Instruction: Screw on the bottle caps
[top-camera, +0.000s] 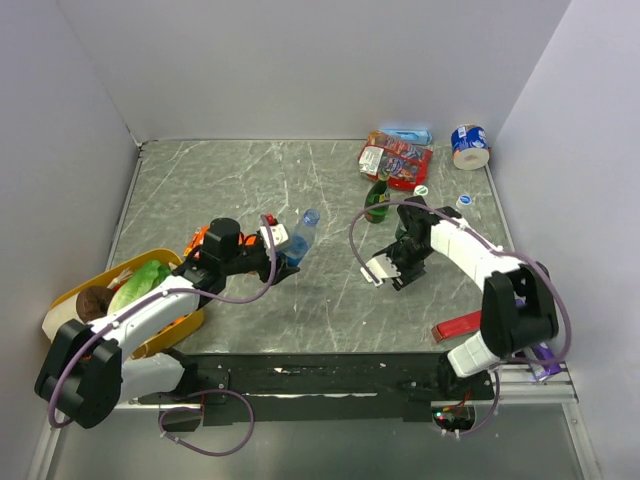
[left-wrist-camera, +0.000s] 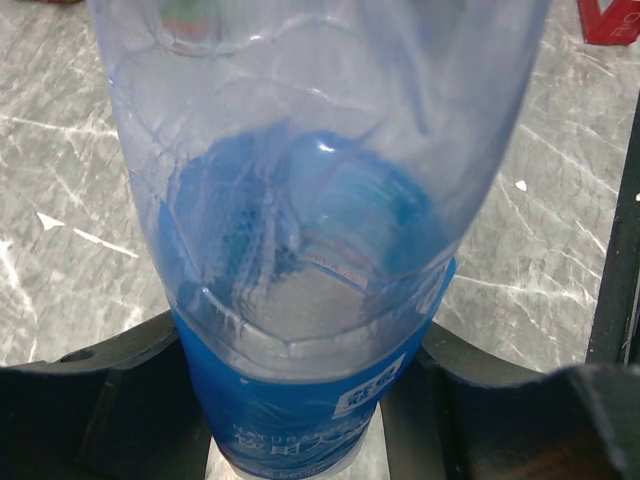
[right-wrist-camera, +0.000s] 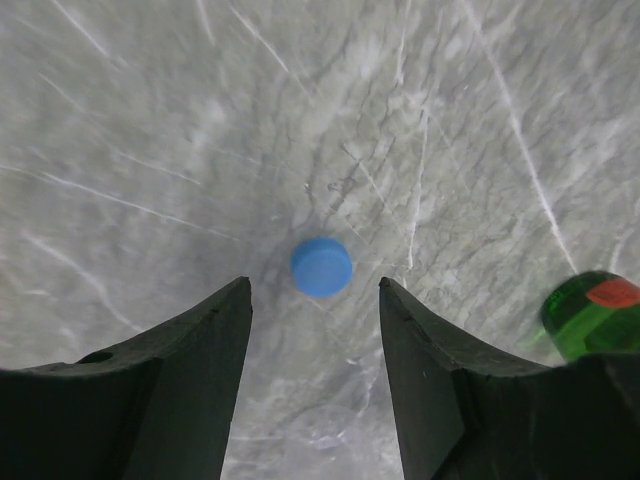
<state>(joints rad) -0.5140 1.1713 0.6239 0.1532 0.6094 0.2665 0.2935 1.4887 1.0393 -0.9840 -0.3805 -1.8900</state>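
Blue cap (right-wrist-camera: 321, 266) lies on the bench (right-wrist-camera: 150, 130) just beyond the right fingers (right-wrist-camera: 190, 380), which stand apart; the left fingers (left-wrist-camera: 100, 400) clamp the clear bottle (left-wrist-camera: 320, 250).

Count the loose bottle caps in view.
1. A plain blue cap lies on the table under the right tool; a green-rimmed cap and a blue-rimmed cap sit on bottles far right. Others may be hidden.

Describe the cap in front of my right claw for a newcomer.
On the marble table, look just beyond the open right claw, near the green bottle. That cap is plain blue all over; the other two caps have white centres.
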